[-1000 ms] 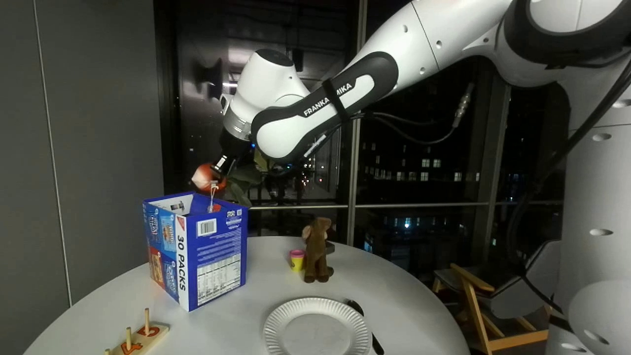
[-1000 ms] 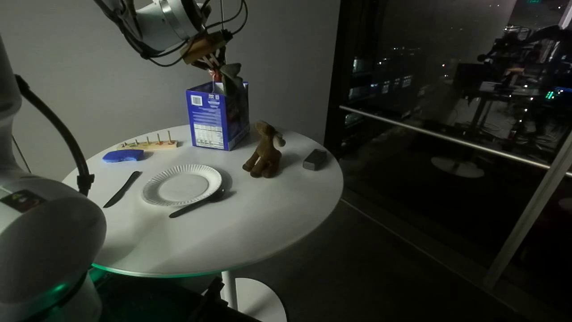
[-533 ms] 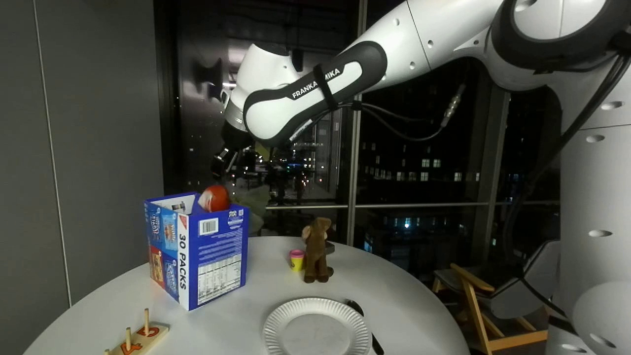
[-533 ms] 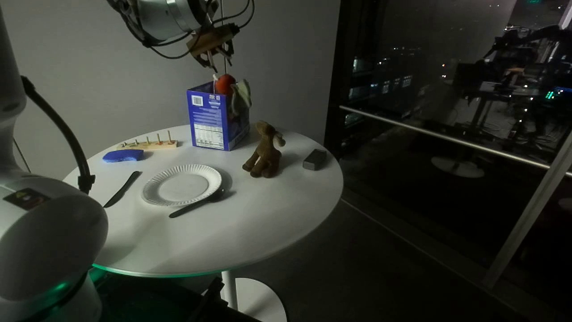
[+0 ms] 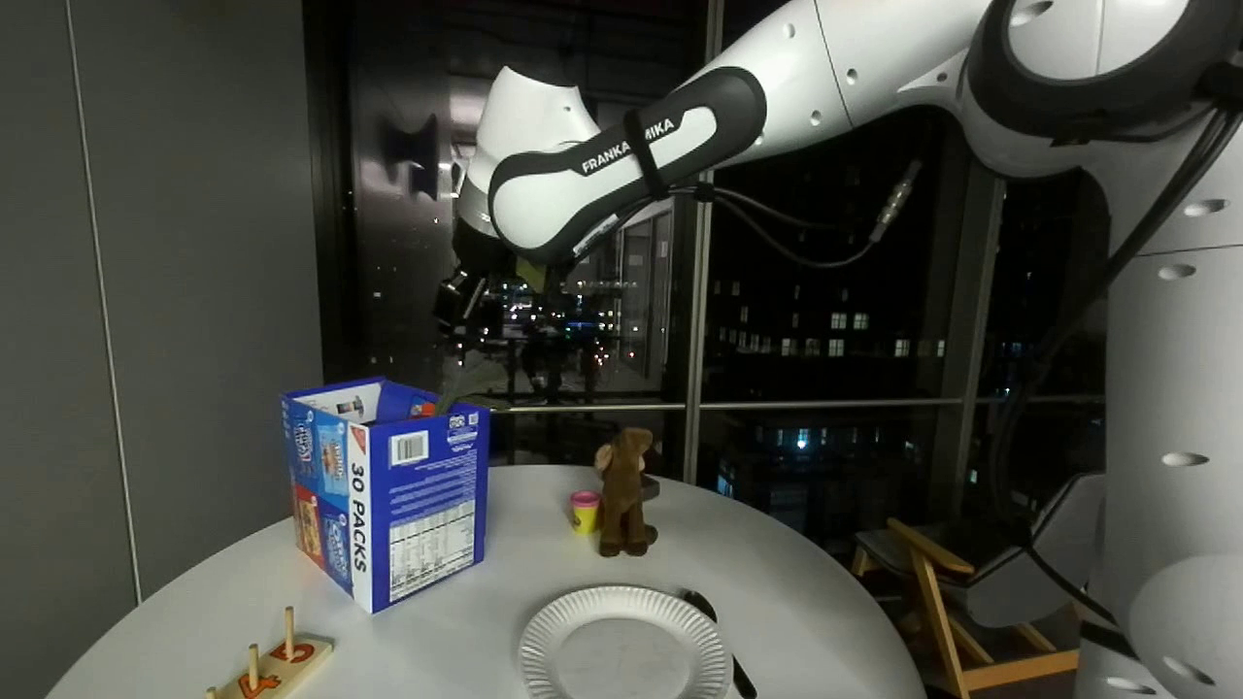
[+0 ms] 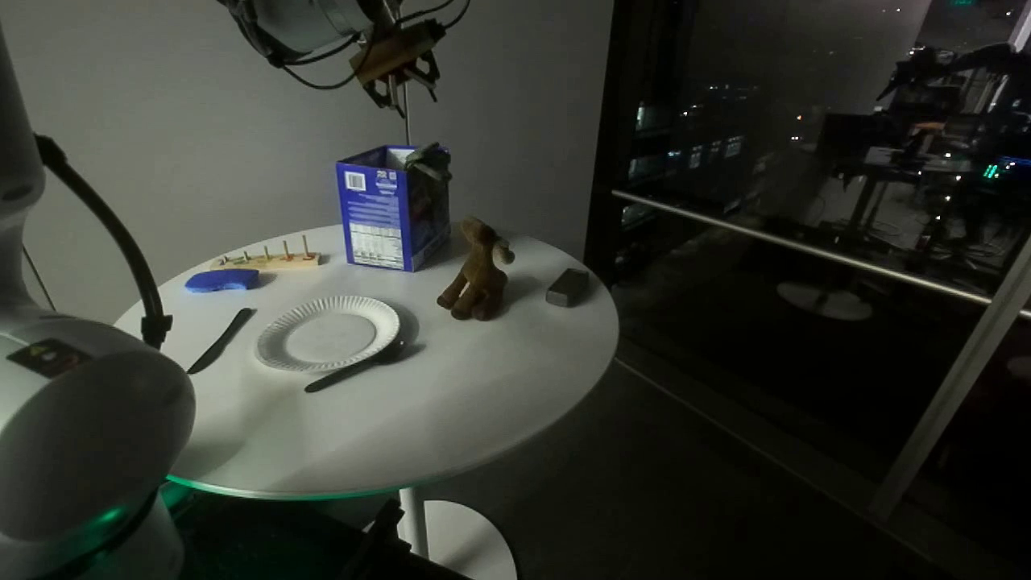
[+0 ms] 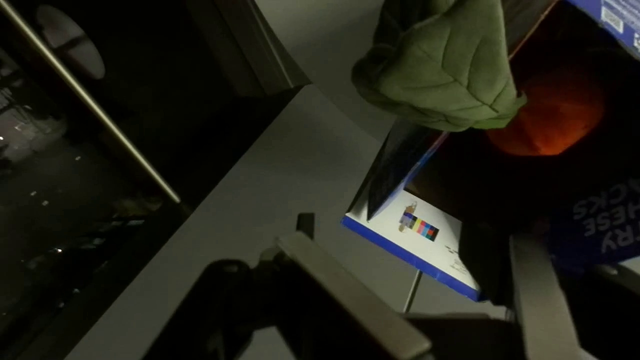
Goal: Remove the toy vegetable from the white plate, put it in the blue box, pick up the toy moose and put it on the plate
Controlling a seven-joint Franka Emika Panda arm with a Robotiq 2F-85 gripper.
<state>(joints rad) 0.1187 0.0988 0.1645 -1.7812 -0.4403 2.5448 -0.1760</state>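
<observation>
The toy vegetable has its orange-red body [image 7: 555, 115] down inside the open-topped blue box [image 5: 432, 515], while its green leaves [image 6: 431, 161] hang out over the rim. Above the box, my gripper [image 6: 419, 106] stands open, its fingers apart with nothing between them. In the wrist view the box's white inner flap shows beyond the fingers. The white plate [image 6: 329, 333] lies bare on the table. To the right of the plate in an exterior view, the brown toy moose [image 6: 482, 278] sits upright, away from the gripper.
Dark cutlery flanks the plate: a knife [image 6: 221, 341] and another utensil [image 6: 342, 374]. A wooden peg board [image 6: 270, 262] and a blue sponge [image 6: 221, 280] lie near the box. Close to the moose are a pink-and-yellow tub [image 5: 585, 513] and a grey block [image 6: 568, 287].
A second ago the gripper held the vegetable over the box. Its fingers have since opened, the vegetable has dropped into the box, and the gripper has risen.
</observation>
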